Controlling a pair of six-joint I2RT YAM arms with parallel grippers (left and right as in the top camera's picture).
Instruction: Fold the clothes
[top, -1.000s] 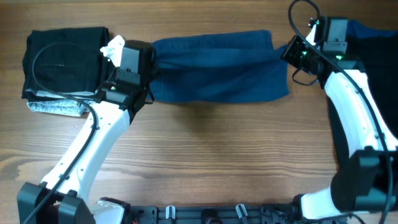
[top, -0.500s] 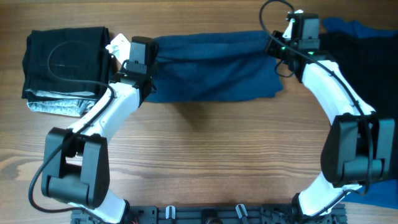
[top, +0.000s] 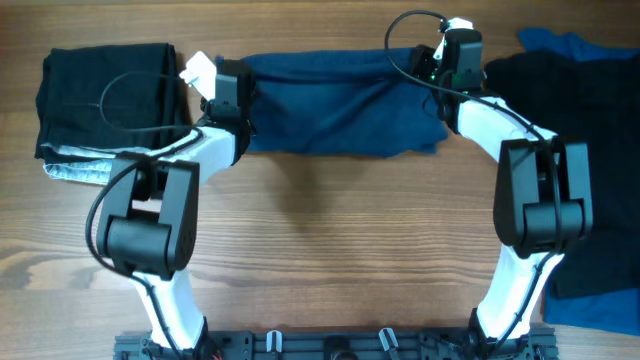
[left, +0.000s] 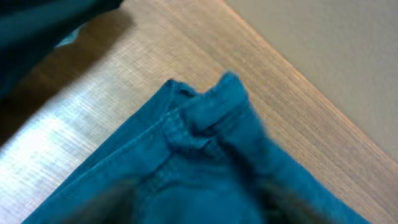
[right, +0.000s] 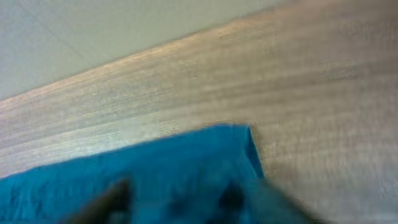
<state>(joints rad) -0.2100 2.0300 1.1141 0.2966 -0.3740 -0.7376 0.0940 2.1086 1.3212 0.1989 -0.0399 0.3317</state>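
The dark navy-blue clothes piece lies folded in a long band across the far middle of the table. My left gripper sits at its left end. In the left wrist view the left gripper is open, its blurred dark fingers spread over a bunched corner of the fabric. My right gripper sits at the band's far right corner. In the right wrist view the right gripper is open above the blue cloth, whose corner lies flat on the wood.
A folded black stack rests on a light grey piece at the far left. At the right lie a black garment and brighter blue fabric. The table's far edge runs just beyond the navy band.
Both grippers slid toward the far edge, the right one also inward, then went from shut to open, letting go of the navy garment. Its right end now lies further left.
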